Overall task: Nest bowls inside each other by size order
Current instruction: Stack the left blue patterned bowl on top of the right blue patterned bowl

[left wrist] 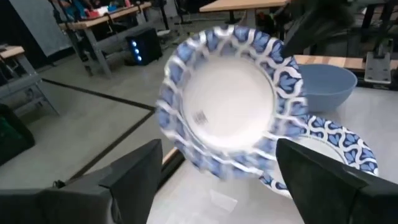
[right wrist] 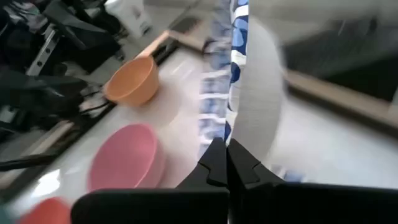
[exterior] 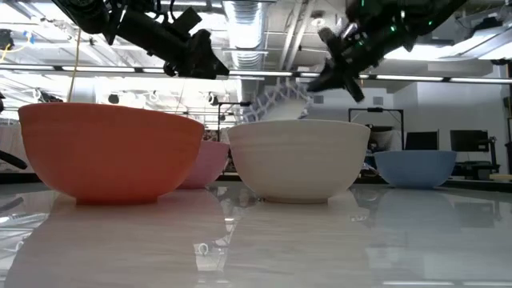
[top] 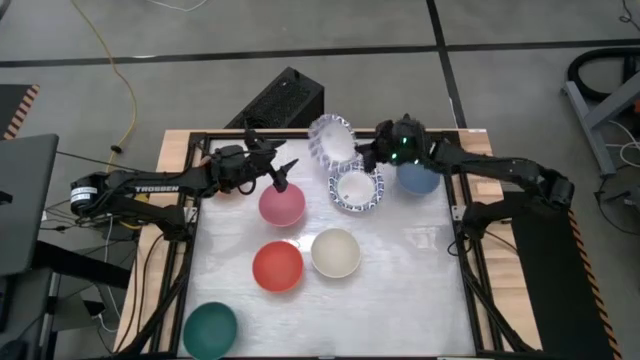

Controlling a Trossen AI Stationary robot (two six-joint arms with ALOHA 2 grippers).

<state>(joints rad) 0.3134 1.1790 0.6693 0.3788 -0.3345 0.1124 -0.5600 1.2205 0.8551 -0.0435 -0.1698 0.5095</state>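
A white bowl with a blue-patterned rim (top: 332,140) hangs tipped on edge above the table's far side, with my right gripper (top: 366,156) shut on it. Its hollow faces my left gripper (left wrist: 227,186), which stands open a little to the bowl's left, over the pink bowl (top: 282,203), touching nothing. A second patterned bowl (top: 357,190) rests on its base on the table below. The blue bowl (top: 418,178) sits under my right arm. The red (top: 277,266), cream (top: 335,252) and dark green (top: 211,330) bowls stand nearer. An orange bowl (right wrist: 132,81) shows beyond the pink one. My right gripper pinches the patterned bowl's rim (right wrist: 231,134) between its two shut fingers, on the side of the bowl toward the table's right. The fingers come from the table's right, slanting slightly down. The bowl is lifted clear of the table, standing on edge.
The table is framed by black rails (top: 185,240). A black box (top: 283,100) lies on the floor beyond the far edge. The bare tabletop (top: 420,290) lies at the near right. In the low view the red bowl (exterior: 108,152) and the cream bowl (exterior: 300,160) stand closest.
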